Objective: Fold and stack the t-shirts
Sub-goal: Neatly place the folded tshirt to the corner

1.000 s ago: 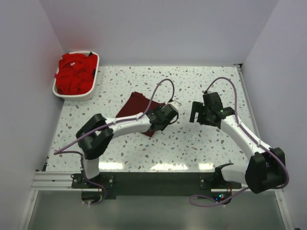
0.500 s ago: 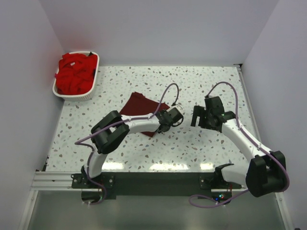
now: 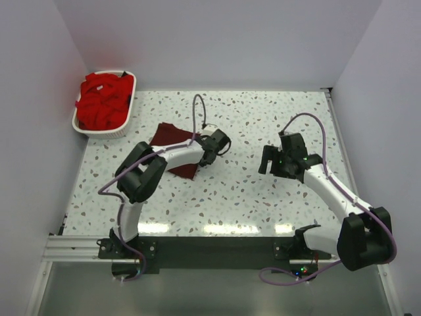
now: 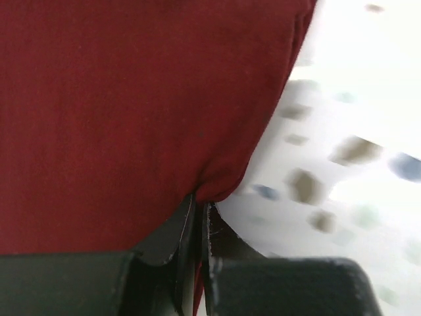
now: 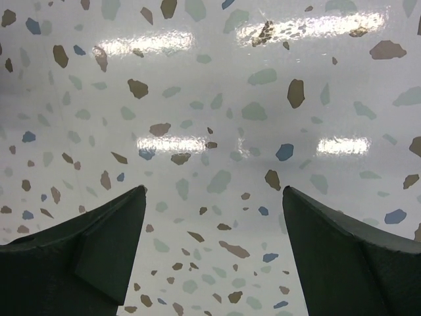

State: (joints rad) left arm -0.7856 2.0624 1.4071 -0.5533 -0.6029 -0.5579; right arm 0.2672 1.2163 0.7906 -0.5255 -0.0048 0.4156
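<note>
Your left end effector [image 4: 199, 203] has just clamped the maroon t-shirt [image 3: 170, 135] by its edge and dragged it leftward, sliding the whole shirt across the table. Your right end effector [image 5: 212, 220] hovers, fingers apart.

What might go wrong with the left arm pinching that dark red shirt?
The left tool grips only a small tuck at the dark red shirt's edge, so the cloth may slip out when pulled. The right tool hangs open over the table, away from the shirt, so a one-sided pull may bunch the cloth rather than slide it flat.
</note>
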